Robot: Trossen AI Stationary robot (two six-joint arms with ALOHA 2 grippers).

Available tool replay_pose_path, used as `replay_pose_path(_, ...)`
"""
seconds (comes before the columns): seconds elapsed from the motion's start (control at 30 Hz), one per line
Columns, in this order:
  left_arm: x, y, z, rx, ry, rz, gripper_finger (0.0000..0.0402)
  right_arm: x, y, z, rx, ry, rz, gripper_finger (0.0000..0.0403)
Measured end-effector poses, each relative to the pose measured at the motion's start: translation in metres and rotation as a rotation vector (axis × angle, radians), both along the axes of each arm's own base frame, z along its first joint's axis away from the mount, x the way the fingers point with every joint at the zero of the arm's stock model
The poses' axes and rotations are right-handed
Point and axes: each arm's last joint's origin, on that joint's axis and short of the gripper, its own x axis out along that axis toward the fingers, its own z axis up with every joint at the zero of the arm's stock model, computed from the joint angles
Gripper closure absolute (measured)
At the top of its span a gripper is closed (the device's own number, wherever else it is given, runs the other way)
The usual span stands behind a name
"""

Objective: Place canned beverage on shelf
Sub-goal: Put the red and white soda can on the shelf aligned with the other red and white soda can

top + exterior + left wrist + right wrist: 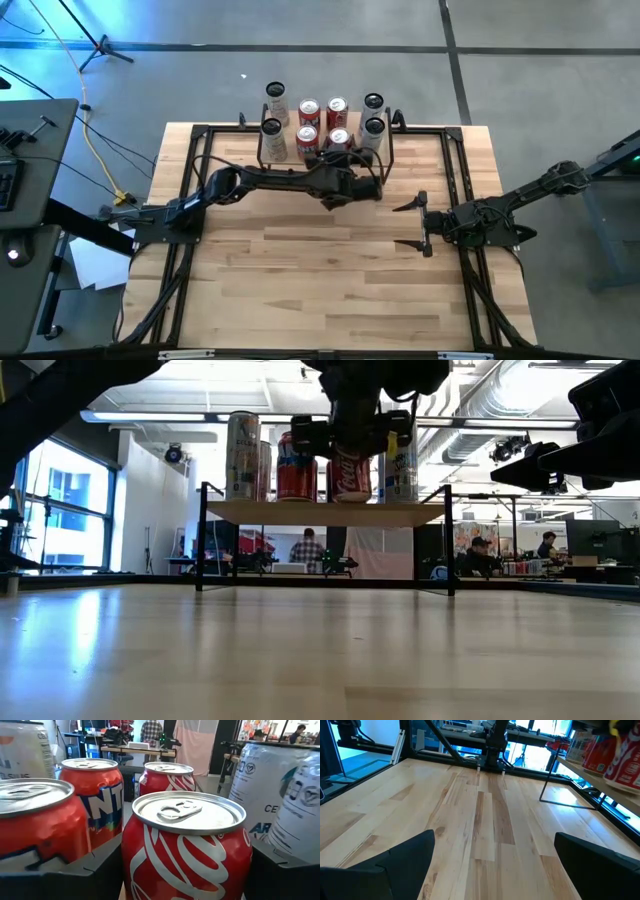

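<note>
A red cola can (185, 845) stands upright between the fingers of my left gripper (340, 150), which is shut on it over the shelf (260, 512). The shelf is a light board on thin black legs at the table's far edge. Around the held can, several other cans stand on the board by their bases: an orange-labelled red can (95, 795), another red can (167, 777) and white cans (265, 785). My right gripper (415, 222) waits open above the table's right side, holding nothing. My left gripper pinches the cola can's side wall (131, 865) between its two fingers, one finger (95, 865) on each side. The fingers come level from the table's near side. The can is upright, its base (350, 496) right at the shelf board; whether it rests there I cannot tell.
Neighbouring cans stand close on both sides of the held can and behind it. Black rails (180, 200) run around the wooden tabletop (320, 280). Beyond the table, people sit at desks in the room (305, 550).
</note>
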Motion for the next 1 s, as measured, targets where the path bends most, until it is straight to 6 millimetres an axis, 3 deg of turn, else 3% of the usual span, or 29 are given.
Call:
replay_pose_path(0.53, 0.003, 0.019, 0.003, -0.002, 0.009, 0.03, 0.0128, 0.0, 0.0, 0.0, 0.0, 0.0, 0.0, 0.0003)
replay_pose_path(1.0, 0.003, 0.023, 0.003, -0.003, 0.018, 0.037, 0.0125, 0.0, 0.0, 0.0, 0.0, 0.0, 0.0, 0.0003)
